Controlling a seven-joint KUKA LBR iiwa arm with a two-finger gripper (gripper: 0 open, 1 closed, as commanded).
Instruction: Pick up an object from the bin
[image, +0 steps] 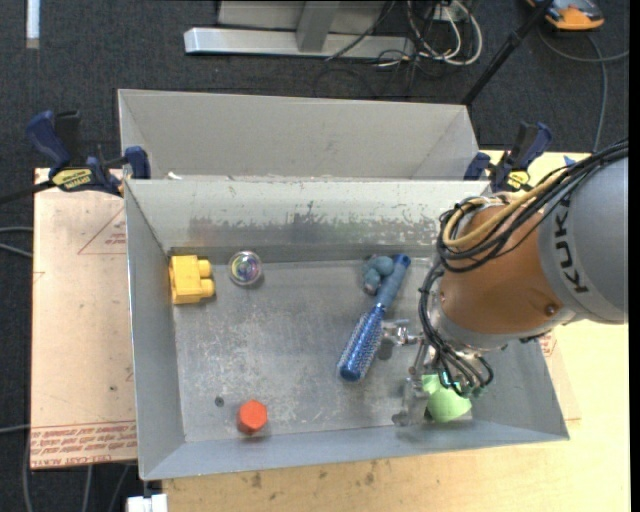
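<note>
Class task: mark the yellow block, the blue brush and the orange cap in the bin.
yellow block (186, 279): camera view, middle of its top face.
blue brush (362, 345): camera view, on its bristled head.
orange cap (252, 415): camera view, centre of its top.

The grey casing of the arm (592, 250) carries one marking in large dark block capitals, set sideways along the link. The letters "KU" can be read. The rest of the word is cut off at the edge.
</note>
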